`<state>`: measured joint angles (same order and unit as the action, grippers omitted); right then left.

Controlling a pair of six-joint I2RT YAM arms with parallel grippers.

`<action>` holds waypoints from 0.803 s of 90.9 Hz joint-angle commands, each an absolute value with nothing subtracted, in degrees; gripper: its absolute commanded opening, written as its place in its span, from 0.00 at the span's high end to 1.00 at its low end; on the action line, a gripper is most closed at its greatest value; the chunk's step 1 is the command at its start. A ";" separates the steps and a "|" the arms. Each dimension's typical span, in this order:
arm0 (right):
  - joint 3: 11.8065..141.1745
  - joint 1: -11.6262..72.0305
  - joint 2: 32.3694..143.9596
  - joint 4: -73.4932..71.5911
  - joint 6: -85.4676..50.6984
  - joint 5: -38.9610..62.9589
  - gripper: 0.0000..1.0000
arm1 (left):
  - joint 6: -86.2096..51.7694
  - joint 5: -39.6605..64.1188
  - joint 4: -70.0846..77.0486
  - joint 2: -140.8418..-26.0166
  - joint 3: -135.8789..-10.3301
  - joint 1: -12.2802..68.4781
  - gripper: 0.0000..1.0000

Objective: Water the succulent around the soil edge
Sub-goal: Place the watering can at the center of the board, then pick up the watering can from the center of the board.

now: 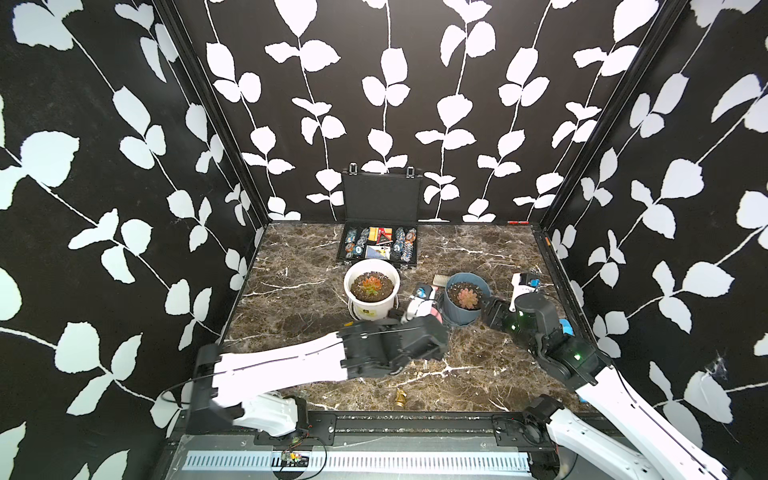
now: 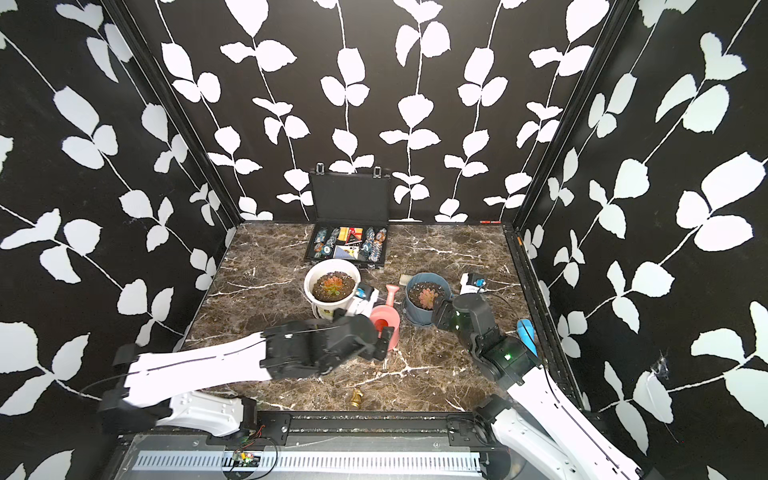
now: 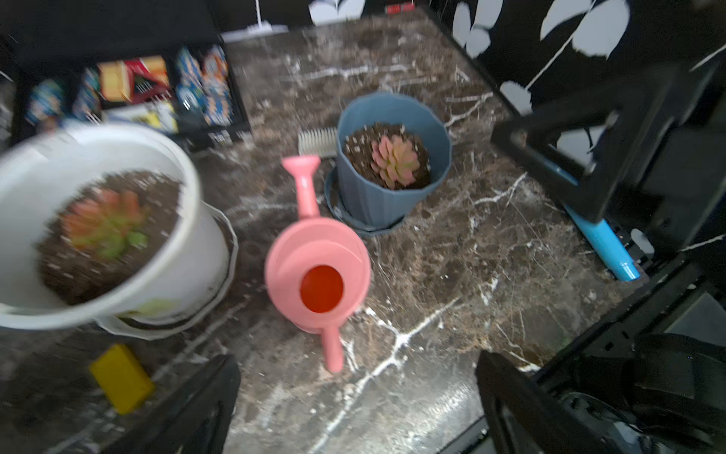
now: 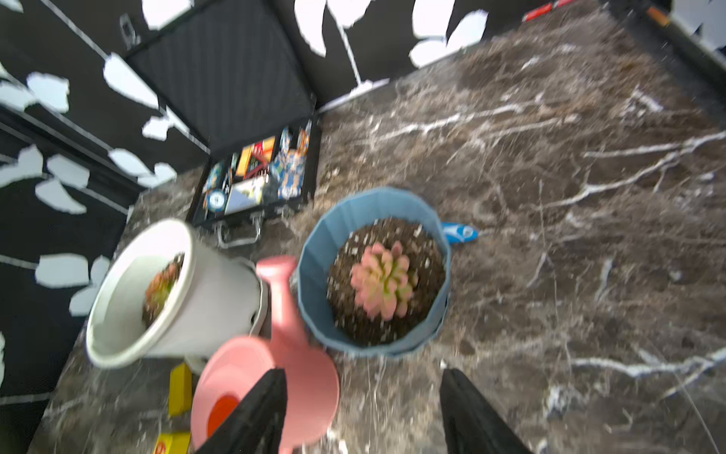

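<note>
Left fingers [image 3: 204, 401] apart, watering can [image 3: 314, 243] just ahead

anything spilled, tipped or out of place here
No spill shows. The pink watering can stands upright between the white pot and blue pot. One oddity: a gold chess piece sits alone at the front of the table.
</note>
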<state>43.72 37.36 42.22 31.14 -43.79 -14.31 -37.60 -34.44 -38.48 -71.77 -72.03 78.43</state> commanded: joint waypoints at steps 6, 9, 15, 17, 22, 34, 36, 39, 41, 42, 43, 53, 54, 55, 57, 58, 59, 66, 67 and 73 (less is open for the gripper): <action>47.48 48.26 46.29 39.18 -48.04 -20.42 0.35 | -22.52 -49.15 -43.24 -63.29 -69.69 78.40 0.01; 48.50 51.72 48.09 40.19 -48.36 -23.17 0.34 | -19.73 -51.51 -43.74 -62.03 -69.43 78.41 0.01; 50.51 57.25 51.61 41.69 -48.93 -28.41 0.33 | -13.56 -56.13 -43.65 -60.10 -68.47 78.40 0.01; 51.06 59.16 52.65 42.04 -49.26 -29.91 0.33 | -11.06 -57.23 -43.12 -59.65 -67.94 78.40 0.01; 52.39 62.71 55.47 42.85 -50.07 -32.90 0.32 | -5.90 -59.55 -41.91 -58.28 -66.47 78.40 0.01; 54.15 67.84 61.12 42.06 -52.75 -35.21 0.32 | 2.80 -59.80 -39.31 -54.78 -62.07 78.32 0.01; 54.30 68.60 62.06 41.69 -53.22 -35.41 0.32 | 3.36 -59.66 -39.12 -54.08 -61.40 78.09 0.01; 54.68 69.70 63.39 41.37 -54.01 -35.89 0.32 | 3.67 -59.18 -39.02 -53.21 -60.30 77.58 0.01; 55.00 70.58 64.25 41.26 -54.48 -36.22 0.32 | 3.58 -58.72 -38.96 -52.24 -59.66 77.12 0.01; 55.19 70.97 64.60 41.24 -54.66 -36.35 0.32 | 3.46 -58.45 -38.95 -51.78 -59.36 76.83 0.01; 55.45 71.39 65.00 41.27 -54.80 -36.50 0.32 | 3.36 -58.05 -38.90 -51.34 -59.08 76.61 0.01; 57.37 74.29 68.48 41.54 -56.74 -37.50 0.32 | 1.83 -53.11 -37.67 -46.00 -55.80 73.96 0.01; 57.42 74.59 68.87 41.38 -56.98 -37.52 0.32 | 1.53 -52.70 -37.69 -45.41 -55.63 73.72 0.01; 57.54 74.82 69.24 41.26 -57.10 -37.43 0.32 | 1.25 -52.37 -37.78 -44.94 -55.55 73.38 0.01; 57.74 75.29 69.80 40.92 -57.25 -37.35 0.32 | 0.60 -51.79 -38.19 -44.15 -55.35 72.66 0.01; 57.83 75.57 70.10 40.81 -57.28 -37.31 0.32 | 0.30 -51.51 -38.43 -43.74 -55.32 72.41 0.01; 57.92 75.75 70.38 40.66 -57.34 -37.29 0.32 | -0.03 -51.29 -38.64 -43.45 -55.34 72.24 0.01; 58.87 76.68 72.37 40.91 -58.08 -37.11 0.32 | -2.19 -49.83 -41.13 -41.79 -55.87 70.26 0.01; 58.92 76.75 72.61 40.89 -58.22 -37.01 0.32 | -2.50 -49.65 -41.61 -41.55 -55.93 70.02 0.01; 58.99 76.94 73.83 40.10 -59.21 -36.29 0.32 | -3.75 -48.33 -43.44 -40.79 -56.09 68.88 0.01</action>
<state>57.65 76.01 72.27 40.75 -56.38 -35.00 -1.02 -51.66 -40.40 -42.00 -55.70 70.63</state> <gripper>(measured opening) 0.682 0.987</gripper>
